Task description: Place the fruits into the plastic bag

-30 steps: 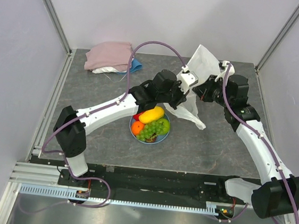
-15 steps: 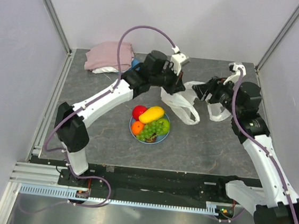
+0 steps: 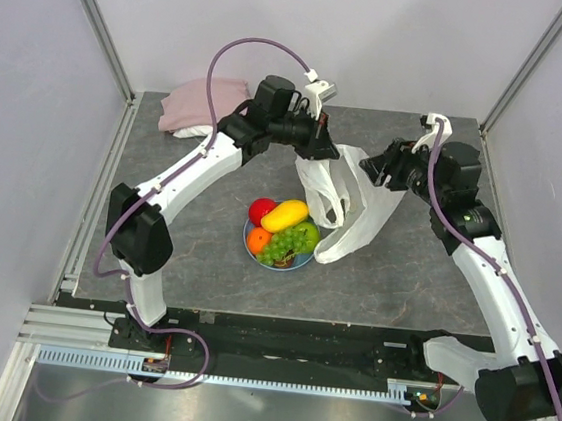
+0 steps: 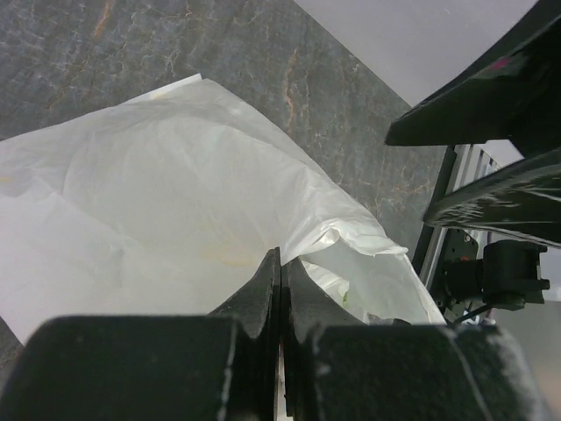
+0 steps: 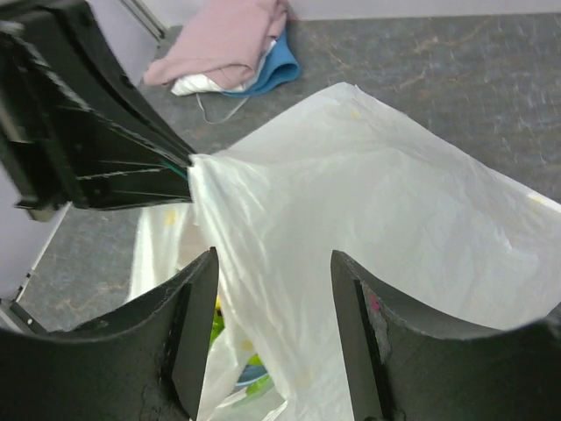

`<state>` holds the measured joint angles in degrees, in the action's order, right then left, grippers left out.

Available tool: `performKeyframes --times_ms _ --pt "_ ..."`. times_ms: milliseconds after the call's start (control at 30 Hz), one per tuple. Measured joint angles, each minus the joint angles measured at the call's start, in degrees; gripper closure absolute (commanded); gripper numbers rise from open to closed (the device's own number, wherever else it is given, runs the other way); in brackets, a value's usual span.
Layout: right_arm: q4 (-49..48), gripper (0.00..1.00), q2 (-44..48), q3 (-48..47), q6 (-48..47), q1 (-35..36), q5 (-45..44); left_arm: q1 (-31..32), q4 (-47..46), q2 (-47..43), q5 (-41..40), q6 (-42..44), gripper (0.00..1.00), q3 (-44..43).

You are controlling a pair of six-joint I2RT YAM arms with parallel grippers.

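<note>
Over the grey bench (image 3: pixel 405 274), the left end effector (image 4: pixel 280 263) stood clamped on the plastic bag (image 3: pixel 361 214), while the right end effector (image 5: pixel 273 259), jaws apart and empty, likely needed the opposite rim to spread it.

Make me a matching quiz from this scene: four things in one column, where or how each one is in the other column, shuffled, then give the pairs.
Column one:
1. left gripper
2. right gripper
3. grape bunch
4. pink cloth

Column two:
A. at the far left corner of the table
B. open, jaws beside the plastic bag
C. shut on the plastic bag
D. on the blue plate

Pairs: 1-C, 2-B, 3-D, 4-A
</note>
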<state>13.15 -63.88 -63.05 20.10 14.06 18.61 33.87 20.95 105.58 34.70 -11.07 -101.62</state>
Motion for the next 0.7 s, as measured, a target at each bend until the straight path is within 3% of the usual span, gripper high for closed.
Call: performKeyframes --times_ms 333,567,667,700 --pt "4.8 0.33 -0.7 -1.8 -5.5 5.5 -4.6 -0.6 0.0 0.0 0.4 0.0 0.98 0.0" --pt "7.3 0.36 -4.1 -2.9 -9.4 9.9 -12.7 -1.2 0.0 0.0 0.5 0.1 0.98 0.0" --pt "7.5 0.66 -6.3 -2.9 -9.8 10.7 -17.6 -1.2 0.0 0.0 1.3 0.7 0.99 0.0" --pt "7.5 0.84 -6.9 -2.9 -9.4 10.8 -19.4 -1.2 0.0 0.0 1.6 1.0 0.94 0.0"
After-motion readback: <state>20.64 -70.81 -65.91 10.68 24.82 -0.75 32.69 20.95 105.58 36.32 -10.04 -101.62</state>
